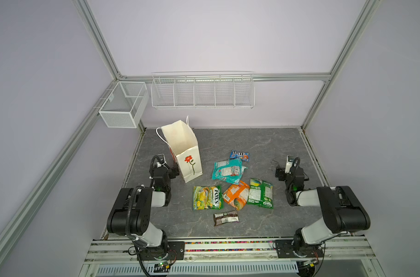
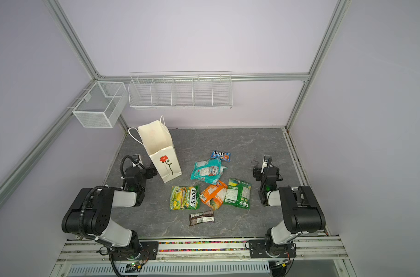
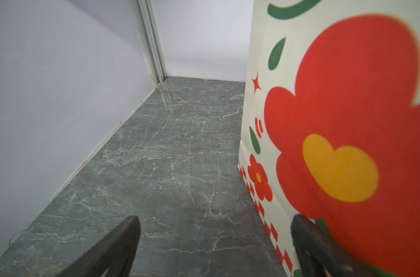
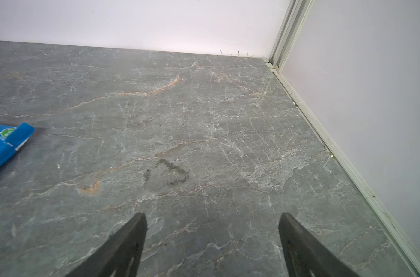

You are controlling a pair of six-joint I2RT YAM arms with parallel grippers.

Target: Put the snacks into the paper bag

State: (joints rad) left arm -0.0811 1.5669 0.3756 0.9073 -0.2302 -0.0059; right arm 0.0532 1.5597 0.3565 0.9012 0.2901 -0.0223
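The snacks all lie out on the desk [image 1: 264, 144], clustered near its middle. The small blue M&M's pack [image 1: 239, 155] is farthest back, with the teal bag [image 1: 228, 171] just in front of it. Nearer me sits a row of three: the yellow-green FOX'S bag [image 1: 207, 197], the orange bag [image 1: 235, 194] pressed up beside it, and the green bag [image 1: 261, 193] against the orange one's other edge. The small dark-brown bar [image 1: 226, 218] lies alone at the front. To the left of the cluster the paper bag [image 1: 188, 163] stands upright with its mouth open and its cord handles sticking up, the red flower facing forward. The left gripper [image 3: 215, 217] hangs low at the bag's left side with its jaws spread wide. One finger [image 3: 307, 239] is right by the flowered panel, though I cannot tell whether it touches. The right gripper [image 4: 213, 214] hovers over bare desk well to the right of the snacks, its jaws also apart and holding nothing. On the left wall hangs a mesh basket [image 1: 125, 108] and on the back wall a long wire rack [image 1: 201, 91].
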